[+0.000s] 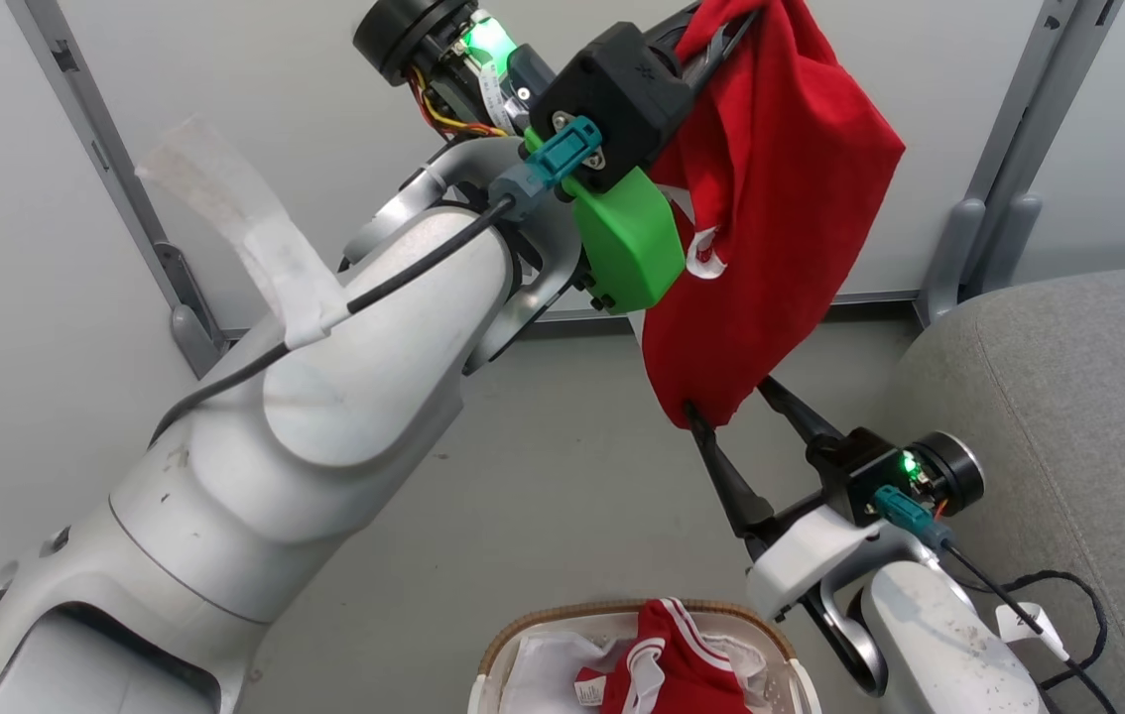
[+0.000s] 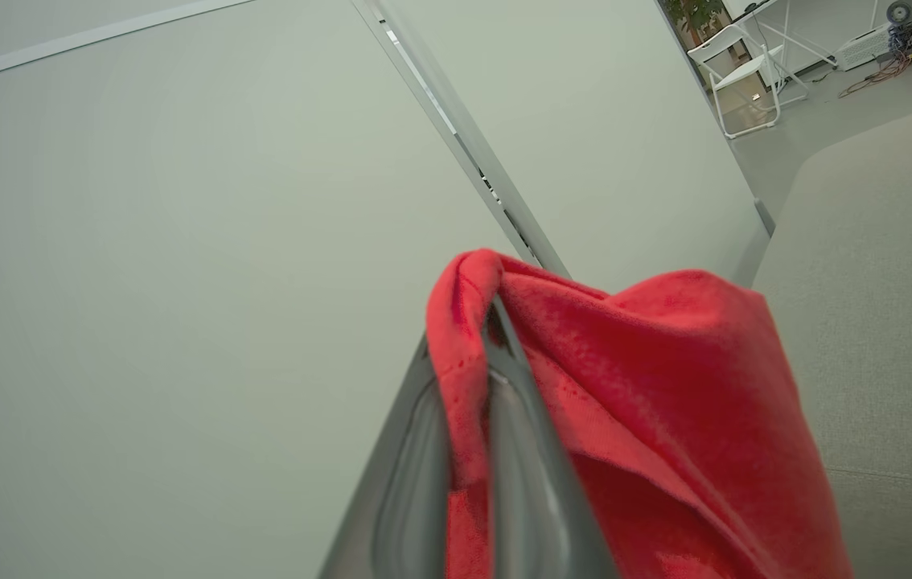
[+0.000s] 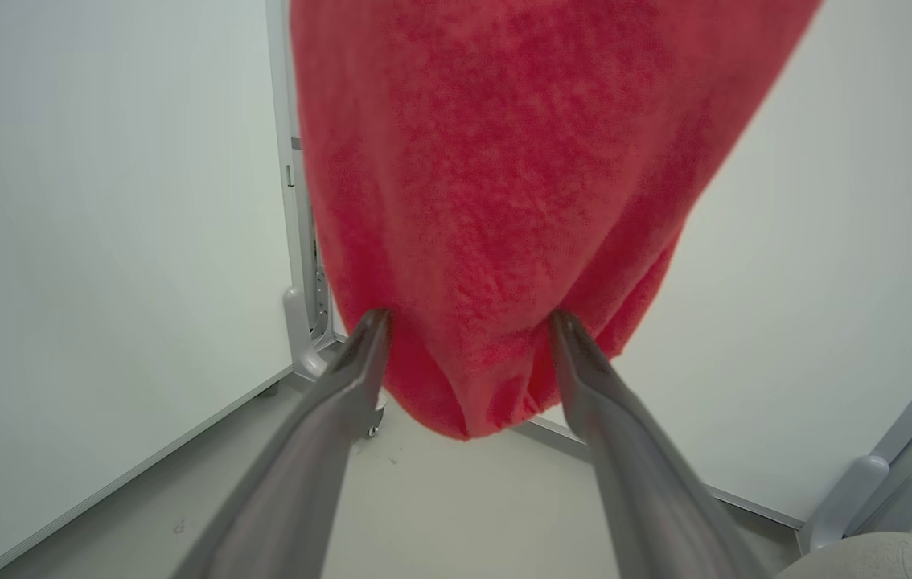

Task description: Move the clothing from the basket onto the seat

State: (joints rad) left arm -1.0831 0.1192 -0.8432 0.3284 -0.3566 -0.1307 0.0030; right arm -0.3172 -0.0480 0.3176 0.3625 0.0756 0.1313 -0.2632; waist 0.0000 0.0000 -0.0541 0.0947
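Pale partition walls [image 1: 17,297] behind. Clenched in left hand [image 2: 492,322], held high: bright red soft jersey garment [image 1: 771,248], short of grey woven sofa seat [image 1: 1068,397]. Right hand [image 3: 468,322] released, astride hem. Risk: slipping floorward from thin pinch.

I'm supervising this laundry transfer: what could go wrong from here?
The left pincer pinches just a fold of the bright red soft jersey, which hangs beside the large grey fabric seat, not over it; a slip could drop it on the floor. The open right pincer straddles its lower end and might close on too little cloth.
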